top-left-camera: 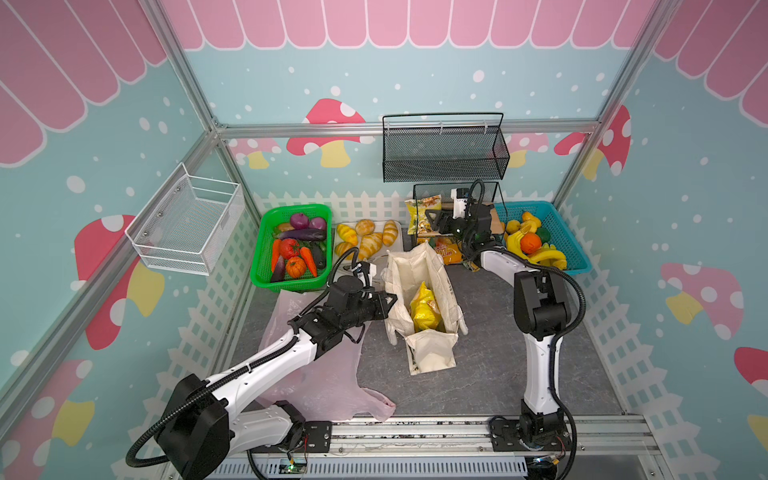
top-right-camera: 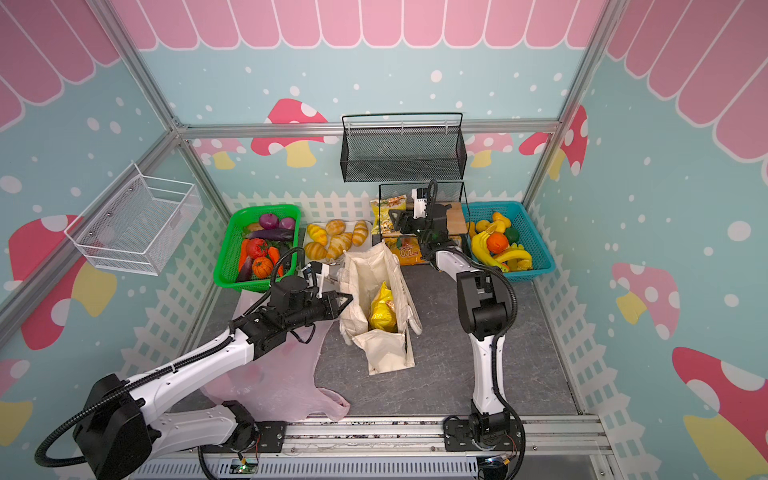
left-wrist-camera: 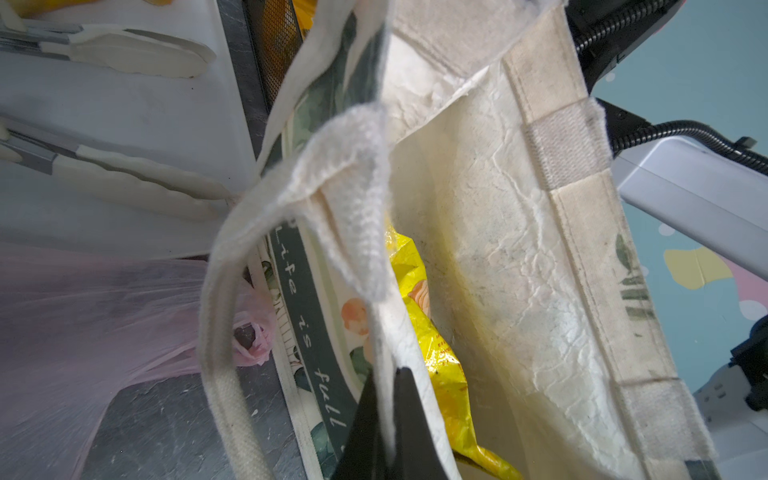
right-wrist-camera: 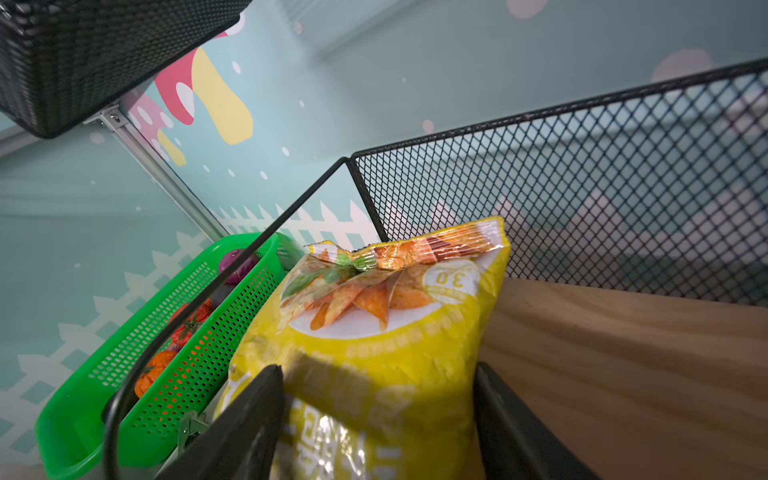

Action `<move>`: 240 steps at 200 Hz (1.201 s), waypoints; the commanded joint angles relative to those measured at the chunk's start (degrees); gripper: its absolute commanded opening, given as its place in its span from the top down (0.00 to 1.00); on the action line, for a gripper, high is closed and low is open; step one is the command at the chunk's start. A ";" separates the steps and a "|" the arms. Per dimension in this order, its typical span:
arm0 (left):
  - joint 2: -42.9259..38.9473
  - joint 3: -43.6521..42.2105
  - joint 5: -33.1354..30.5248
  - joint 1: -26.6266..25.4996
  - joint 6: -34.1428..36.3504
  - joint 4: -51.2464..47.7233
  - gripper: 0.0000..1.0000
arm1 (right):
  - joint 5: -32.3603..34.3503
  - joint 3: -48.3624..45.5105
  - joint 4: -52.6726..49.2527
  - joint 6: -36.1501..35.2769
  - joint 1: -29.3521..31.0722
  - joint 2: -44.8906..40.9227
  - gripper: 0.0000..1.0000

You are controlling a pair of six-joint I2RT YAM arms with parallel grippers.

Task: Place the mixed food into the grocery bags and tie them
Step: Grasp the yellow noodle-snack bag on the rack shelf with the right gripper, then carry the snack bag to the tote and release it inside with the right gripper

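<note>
The cream canvas tote (top-left-camera: 419,266) (top-right-camera: 374,266) stands open mid-table with a yellow Lay's chip bag (top-left-camera: 424,309) (left-wrist-camera: 432,332) inside. My left gripper (top-left-camera: 388,300) (left-wrist-camera: 386,415) is shut on the tote's left rim. The pink plastic bag (top-left-camera: 324,374) (left-wrist-camera: 83,311) lies flat under the left arm. At the back, my right gripper (top-left-camera: 432,218) (right-wrist-camera: 379,415) is closing on the green-yellow snack packet (top-left-camera: 419,208) (right-wrist-camera: 386,316) on the black wire rack (top-left-camera: 455,187). Tomato (top-left-camera: 289,248), pumpkin (top-left-camera: 296,266), carrot (top-left-camera: 308,259) and eggplant (top-left-camera: 277,268) lie in the green basket (top-left-camera: 266,266).
Bread rolls (top-left-camera: 365,239) sit on a white tray beside the tote. A blue basket (top-left-camera: 577,253) at the back right holds bananas and lemons. An orange packet (top-left-camera: 449,251) lies under the rack. A black mesh basket (top-left-camera: 444,153) and a white one (top-left-camera: 187,224) hang on the walls.
</note>
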 commanded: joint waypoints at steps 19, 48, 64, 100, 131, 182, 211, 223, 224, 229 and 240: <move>-0.79 -0.94 -0.66 1.21 1.14 -1.21 1.00 | 2.18 -1.09 -1.13 0.99 0.21 1.33 0.59; -0.95 -1.45 -0.39 1.68 1.06 -0.79 1.00 | 3.75 -3.99 0.59 0.87 -0.35 -0.92 0.87; -0.88 -1.58 -0.24 1.98 0.92 -0.68 1.00 | 3.82 -5.44 1.78 1.08 -0.74 -2.29 0.94; -1.09 -1.55 0.31 2.09 0.95 -0.67 1.00 | 6.43 -9.33 2.05 -0.18 -2.32 -6.89 0.99; -1.91 -1.64 0.03 2.20 0.85 -0.79 1.00 | 11.11 -14.80 -0.36 -3.99 -4.36 -13.21 1.00; -0.15 0.56 1.86 2.21 -0.67 1.46 1.00 | 13.31 -31.49 -4.82 -8.30 -6.17 -34.44 1.00; 2.29 1.35 4.60 1.87 -2.26 4.19 1.00 | 11.66 -39.95 -10.15 -9.59 -4.92 -51.71 1.00; 3.12 1.56 5.24 1.75 -2.67 5.07 1.00 | 11.94 -40.23 -14.78 -11.98 -2.00 -57.17 1.00; 3.15 1.59 5.28 1.74 -2.68 5.18 1.00 | 12.12 -40.13 -15.21 -12.25 -1.60 -57.35 1.00; 3.53 1.76 5.55 1.64 -2.77 5.33 1.00 | 12.74 -39.44 -17.59 -13.75 0.06 -59.14 1.00; 4.07 2.19 5.85 1.48 -2.93 5.60 1.00 | 15.01 -37.44 -23.06 -17.27 4.80 -61.69 1.00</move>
